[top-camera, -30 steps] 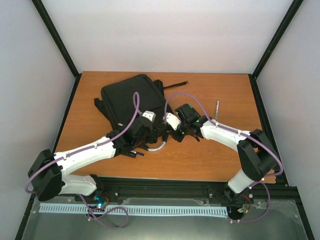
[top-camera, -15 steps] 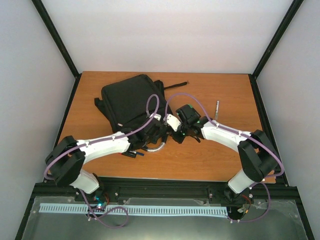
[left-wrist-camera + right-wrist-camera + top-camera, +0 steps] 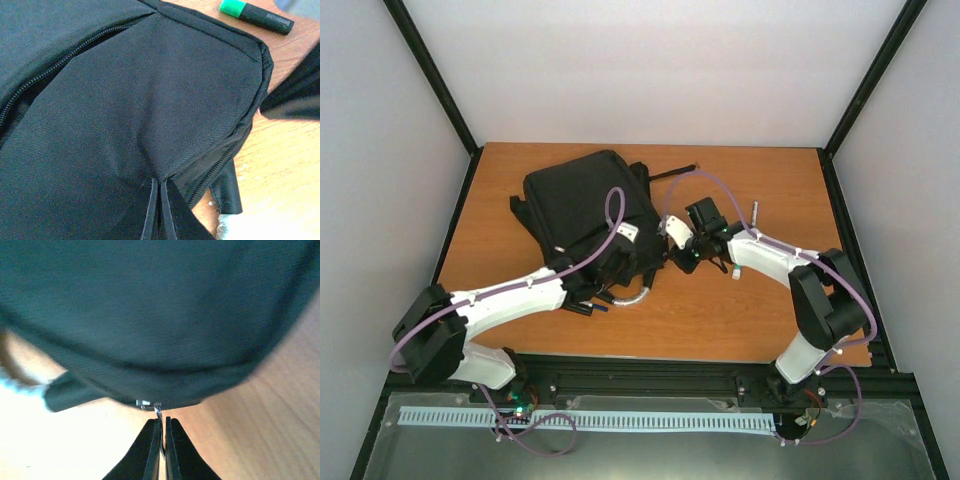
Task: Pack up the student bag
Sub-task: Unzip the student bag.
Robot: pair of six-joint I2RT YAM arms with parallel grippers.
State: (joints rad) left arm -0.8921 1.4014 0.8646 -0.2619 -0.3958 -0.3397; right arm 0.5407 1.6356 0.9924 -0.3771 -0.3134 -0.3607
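The student bag [image 3: 582, 198], a large black backpack, lies flat on the left half of the wooden table. My left gripper [image 3: 160, 184] is shut, pinching a fold of the student bag's fabric [image 3: 165, 100] near its lower right corner; in the top view the left gripper [image 3: 632, 262] is at the bag's near right edge. My right gripper [image 3: 161, 422] is shut on the metal zip pull [image 3: 158, 412] at the bag's edge [image 3: 150, 385], and the top view shows the right gripper [image 3: 667, 250] just right of the bag. An unzipped opening [image 3: 55, 62] shows on the bag.
A black marker with a green cap [image 3: 256, 14] lies on the table [image 3: 740, 310] beyond the bag's corner. A small pen-like item [image 3: 754, 212] lies right of the right wrist. The grey loop handle [image 3: 635, 297] and a black strap [image 3: 670, 172] stick out from the bag.
My left gripper has shut on the bag's fabric and its arm has shifted. The right gripper, still shut on the zip pull, has moved toward the far side.
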